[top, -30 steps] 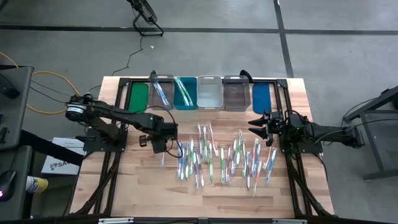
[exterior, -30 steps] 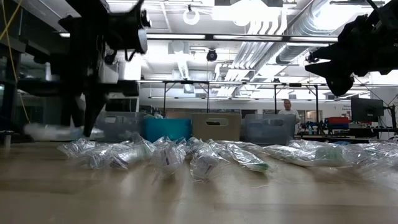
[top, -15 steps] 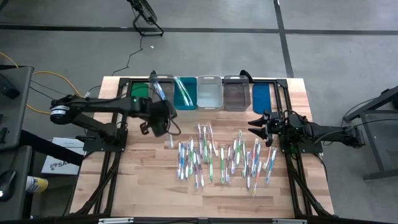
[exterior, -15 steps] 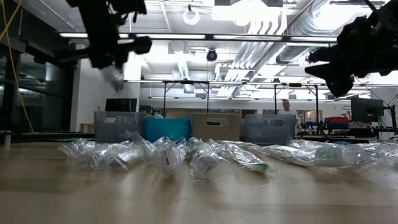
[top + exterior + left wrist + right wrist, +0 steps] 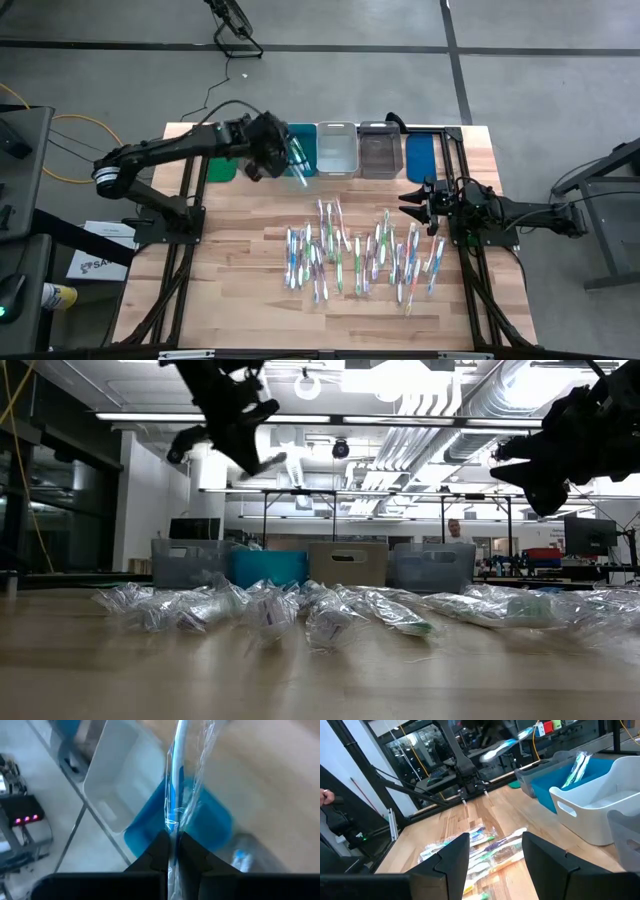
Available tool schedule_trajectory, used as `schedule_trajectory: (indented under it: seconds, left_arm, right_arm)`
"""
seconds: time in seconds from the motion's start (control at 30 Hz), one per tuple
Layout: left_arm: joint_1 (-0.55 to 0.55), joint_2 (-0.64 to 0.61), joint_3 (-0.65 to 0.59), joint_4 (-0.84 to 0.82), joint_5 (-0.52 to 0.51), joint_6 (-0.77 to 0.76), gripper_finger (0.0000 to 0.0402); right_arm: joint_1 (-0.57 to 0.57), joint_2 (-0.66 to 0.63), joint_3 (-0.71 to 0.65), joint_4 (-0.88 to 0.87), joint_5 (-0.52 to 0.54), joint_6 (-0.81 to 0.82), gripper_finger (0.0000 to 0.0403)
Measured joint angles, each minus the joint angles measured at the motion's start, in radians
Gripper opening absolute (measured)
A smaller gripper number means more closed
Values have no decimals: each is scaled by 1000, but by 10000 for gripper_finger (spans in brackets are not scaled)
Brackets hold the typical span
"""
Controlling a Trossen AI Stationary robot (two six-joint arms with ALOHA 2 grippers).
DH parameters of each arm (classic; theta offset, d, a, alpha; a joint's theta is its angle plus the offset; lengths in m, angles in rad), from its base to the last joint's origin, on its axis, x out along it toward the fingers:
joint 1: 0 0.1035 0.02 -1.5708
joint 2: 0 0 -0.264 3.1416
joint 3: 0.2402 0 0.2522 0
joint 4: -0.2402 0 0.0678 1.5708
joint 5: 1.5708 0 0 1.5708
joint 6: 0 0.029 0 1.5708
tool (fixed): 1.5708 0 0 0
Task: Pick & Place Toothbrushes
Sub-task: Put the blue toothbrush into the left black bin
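Observation:
Several wrapped toothbrushes (image 5: 360, 250) lie in a loose spread on the wooden table, seen in the low view as a row of crinkled wrappers (image 5: 300, 605). My left gripper (image 5: 280, 155) hangs high over the row of bins at the far edge, shut on one blue toothbrush (image 5: 299, 163) above the teal bin (image 5: 300, 140). In the left wrist view that toothbrush (image 5: 176, 785) sticks out past the fingers, with the teal bin (image 5: 210, 820) below it. At the table's right side my right gripper (image 5: 412, 205) waits, open and with nothing between its fingers (image 5: 492, 855). My left gripper pinches the wrapped blue toothbrush near one end (image 5: 172, 837) between its two fingers. The fingers slant down toward the right and lie along the handle. The toothbrush juts out beyond the fingertips, lifted clear of table and bins (image 5: 268, 463).
Along the far edge stand a grey bin, the teal bin, a white bin (image 5: 337, 150) and another grey bin (image 5: 378, 150), with a flat green mat at the left and a flat blue mat at the right. Another toothbrush (image 5: 577, 767) rests in the teal bin. Bare wood lies left of the pile.
My left gripper has risen from the table at the pile's left end and swung toward the far edge, over the bins, turning as it went. It stays shut on the blue toothbrush, which is now lifted clear and high above the teal bin.

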Motion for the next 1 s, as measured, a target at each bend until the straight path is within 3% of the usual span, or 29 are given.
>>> schedule_trajectory:
  seconds: [0.3,1.0]
  left_arm:
    - [117,168,133,3,2,82,10]
    - [488,297,139,-142,33,408,10]
  right_arm:
    - [0,0,0,1,1,0,176]
    - [0,0,0,3,1,0,176]
